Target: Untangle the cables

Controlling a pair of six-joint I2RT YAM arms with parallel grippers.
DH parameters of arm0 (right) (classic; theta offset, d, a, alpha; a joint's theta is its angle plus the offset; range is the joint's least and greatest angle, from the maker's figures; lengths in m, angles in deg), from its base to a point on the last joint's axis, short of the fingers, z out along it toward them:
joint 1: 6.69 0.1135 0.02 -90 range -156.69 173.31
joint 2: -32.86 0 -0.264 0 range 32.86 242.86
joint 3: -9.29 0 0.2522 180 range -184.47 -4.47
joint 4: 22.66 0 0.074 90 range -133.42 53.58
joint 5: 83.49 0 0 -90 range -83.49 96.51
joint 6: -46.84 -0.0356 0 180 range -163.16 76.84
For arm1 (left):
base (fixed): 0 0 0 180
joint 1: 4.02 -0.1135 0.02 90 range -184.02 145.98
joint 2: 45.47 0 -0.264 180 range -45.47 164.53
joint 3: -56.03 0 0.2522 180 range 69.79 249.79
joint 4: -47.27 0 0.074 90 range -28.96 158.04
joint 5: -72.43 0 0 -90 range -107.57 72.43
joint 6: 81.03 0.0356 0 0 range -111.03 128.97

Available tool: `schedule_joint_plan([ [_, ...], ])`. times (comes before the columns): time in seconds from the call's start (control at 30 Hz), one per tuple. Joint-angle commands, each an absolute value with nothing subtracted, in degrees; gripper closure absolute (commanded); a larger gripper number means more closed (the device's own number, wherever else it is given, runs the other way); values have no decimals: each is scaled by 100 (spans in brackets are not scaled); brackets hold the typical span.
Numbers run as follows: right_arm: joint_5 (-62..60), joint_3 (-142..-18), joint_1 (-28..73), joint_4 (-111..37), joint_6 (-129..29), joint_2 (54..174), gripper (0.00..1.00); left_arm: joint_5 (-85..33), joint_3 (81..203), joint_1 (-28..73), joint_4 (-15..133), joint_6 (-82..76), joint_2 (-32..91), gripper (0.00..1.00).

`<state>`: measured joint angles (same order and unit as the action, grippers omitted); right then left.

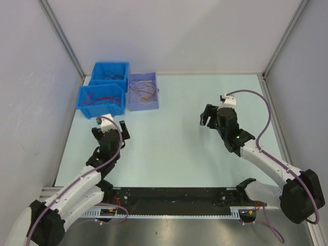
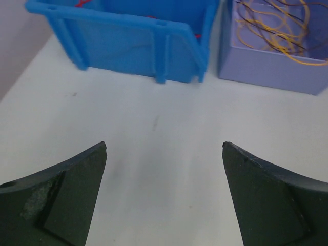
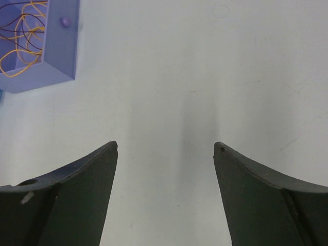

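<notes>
The cables lie in bins at the table's far left. Yellow, orange and dark cables [image 1: 143,90] [image 2: 277,25] [image 3: 23,36] curl inside the lavender box [image 1: 143,102]. Red cables [image 1: 100,98] show in the near blue bin [image 1: 101,108], and dark ones [image 1: 110,77] in the far blue bin [image 1: 109,67]. My left gripper [image 1: 111,126] [image 2: 164,148] is open over bare table just in front of the near blue bin [image 2: 133,48], with nothing between its fingers. My right gripper [image 1: 207,117] [image 3: 165,147] is open and empty at mid-right, well apart from the lavender box [image 3: 56,66].
Grey walls stand close on the left, right and back. A black rail [image 1: 174,197] with the arm bases runs along the near edge. Bare pale-green table [image 1: 169,148] lies between the two grippers.
</notes>
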<state>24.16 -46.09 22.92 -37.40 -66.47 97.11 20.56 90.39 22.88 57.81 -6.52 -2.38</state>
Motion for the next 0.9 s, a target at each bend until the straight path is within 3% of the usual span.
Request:
schedule_joint_plan([
  [0.0, 2751, -4499, 2302, -3238, -6857, 9631, 18, 3024, 8334, 1867, 2742, 358, -162, 0],
  [0.17, 2847, -4393, 2311, -3361, -6733, 9658, 15, 2710, 7700, 1331, 590, 1108, 909, 0],
  [0.27, 2883, -4314, 2285, -3414, -6760, 9579, 10, 1596, 7243, 865, -485, 932, 1558, 0],
  [0.33, 2909, -4331, 2189, -3527, -6899, 9544, 0, 987, 7251, 557, -1031, 941, 1990, 0],
  [0.4, 2883, -4323, 2118, -3589, -6927, 9465, 0, 714, 7303, 373, -1522, 932, 2596, 0],
  [0.57, 2919, -4332, 1872, -3809, -6804, 9394, 0, -446, 7646, 143, -1204, 1064, 3127, 0],
  [0.87, 3358, -4244, 1775, -3495, -5399, 9113, 0, -394, 7840, 117, -840, 1002, 3091, 0],
])
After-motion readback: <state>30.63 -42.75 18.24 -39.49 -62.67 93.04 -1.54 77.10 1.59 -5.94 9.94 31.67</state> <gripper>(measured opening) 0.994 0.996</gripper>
